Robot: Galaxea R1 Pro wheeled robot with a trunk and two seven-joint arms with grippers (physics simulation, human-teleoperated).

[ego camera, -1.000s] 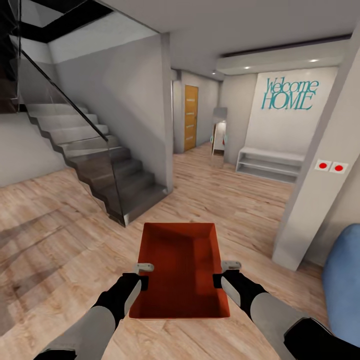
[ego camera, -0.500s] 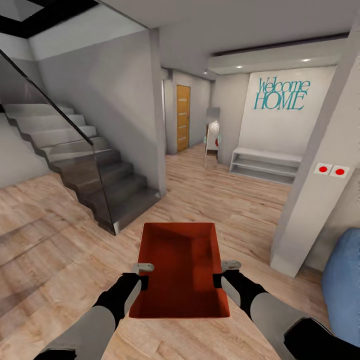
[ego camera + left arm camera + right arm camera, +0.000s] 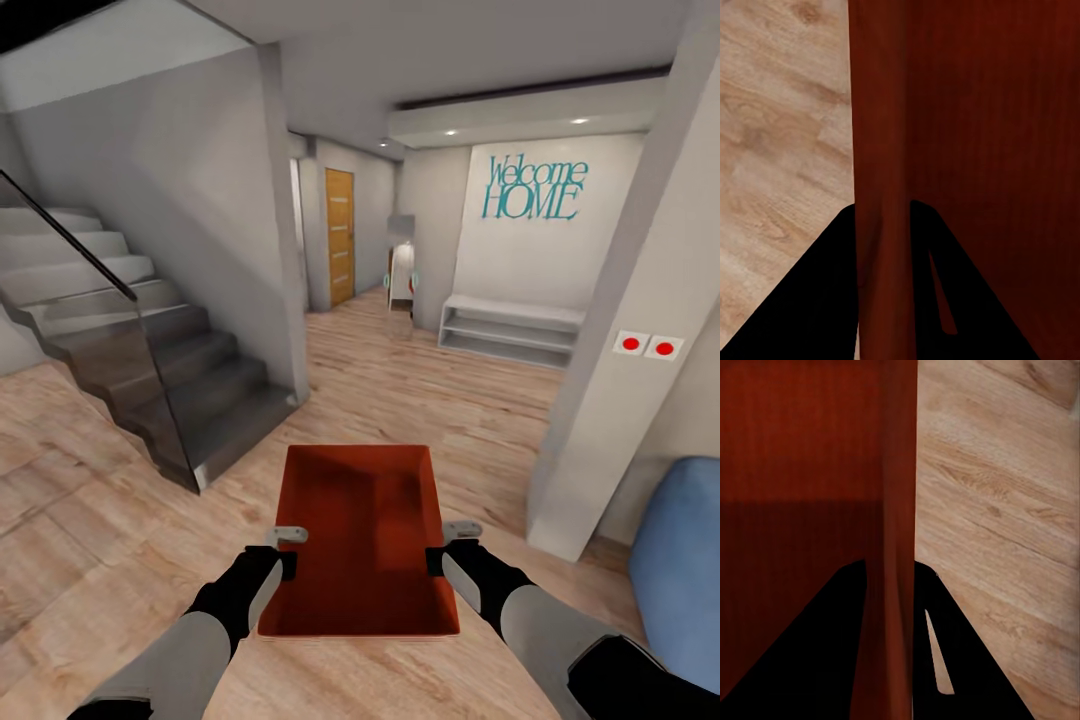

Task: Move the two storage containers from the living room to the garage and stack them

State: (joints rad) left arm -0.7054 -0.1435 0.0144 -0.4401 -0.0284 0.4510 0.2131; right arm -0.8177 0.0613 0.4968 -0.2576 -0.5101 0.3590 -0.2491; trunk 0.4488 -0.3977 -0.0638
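Storage container [image 3: 360, 540] carried level over plank floor [image 3: 470, 410]; left gripper [image 3: 289, 549] and right gripper [image 3: 447, 546] each clamp a side wall. Risk: clipping the white pillar [image 3: 620, 340], jolting either thin pinch loose.

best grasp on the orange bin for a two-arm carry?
Pinch the two long side walls of the storage container, one end effector from each side, near the rim. It is open-topped with thin walls, so each wall fits between fingers, as the left end effector and right end effector show.

A grey staircase [image 3: 150, 370] rises at left; ahead stand a wood door [image 3: 339, 236], white shelf [image 3: 510, 330] and "Welcome HOME" lettering [image 3: 533, 187].
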